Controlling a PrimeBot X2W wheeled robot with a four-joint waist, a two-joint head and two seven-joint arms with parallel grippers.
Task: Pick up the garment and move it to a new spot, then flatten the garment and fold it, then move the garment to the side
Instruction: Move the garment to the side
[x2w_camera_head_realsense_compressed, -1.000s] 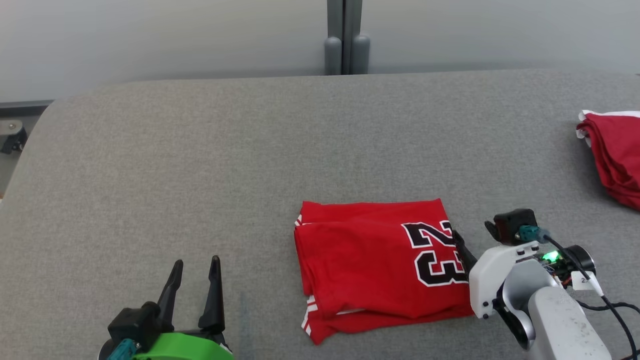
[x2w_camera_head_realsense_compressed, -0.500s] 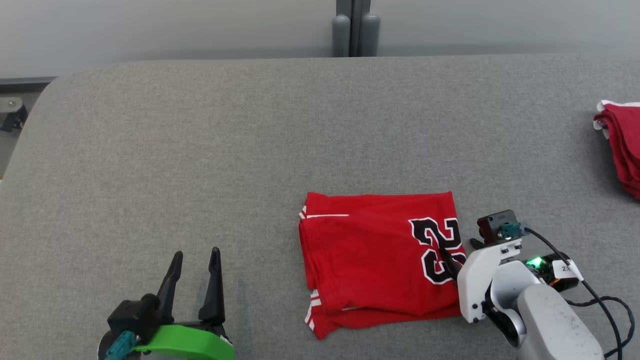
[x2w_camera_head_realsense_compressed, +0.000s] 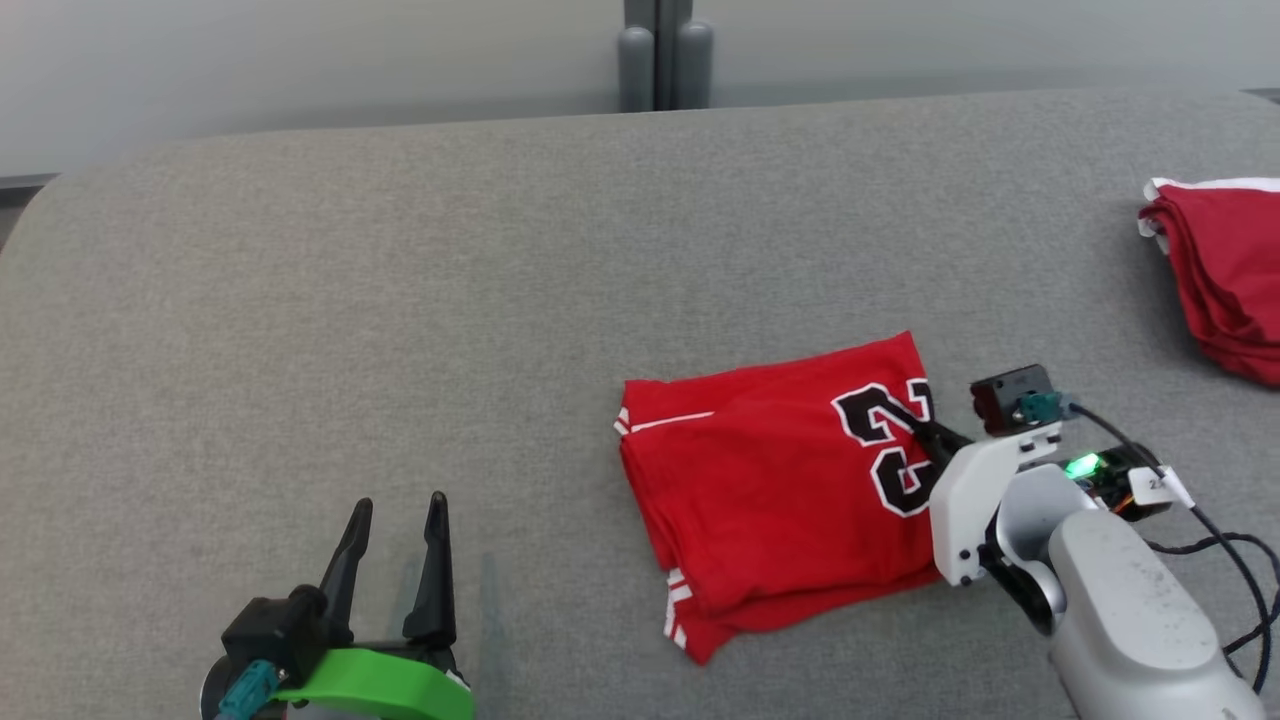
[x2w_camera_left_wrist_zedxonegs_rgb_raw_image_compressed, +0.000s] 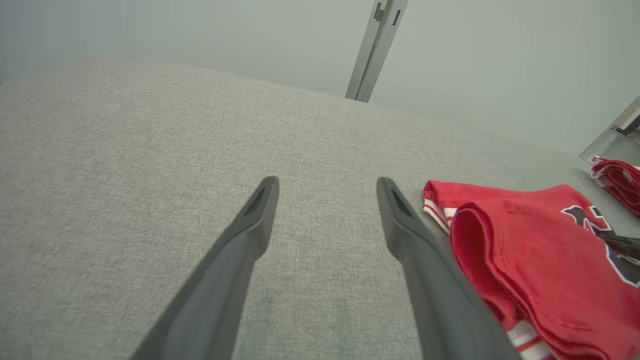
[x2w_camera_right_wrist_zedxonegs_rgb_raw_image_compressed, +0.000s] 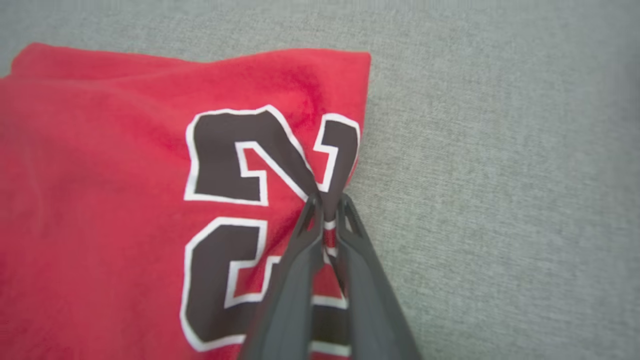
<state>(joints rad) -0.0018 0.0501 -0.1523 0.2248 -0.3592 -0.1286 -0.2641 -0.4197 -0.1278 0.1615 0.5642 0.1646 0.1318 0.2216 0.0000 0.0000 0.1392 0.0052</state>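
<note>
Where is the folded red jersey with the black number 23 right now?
In the head view, the folded red jersey lies right of centre on the grey fabric table, its numbered edge pinched by the right gripper.

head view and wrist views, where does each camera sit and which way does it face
Head view: on the head, looking forward and down at the table; left end effector lower left, right end effector and forearm lower right.
Left wrist view: on the left wrist, looking along its spread fingers across the table toward the wall.
Right wrist view: on the right wrist, looking down its shut fingers at the jersey they pinch.
Shared: all three show the jersey; head and left wrist also show the pile.
</note>
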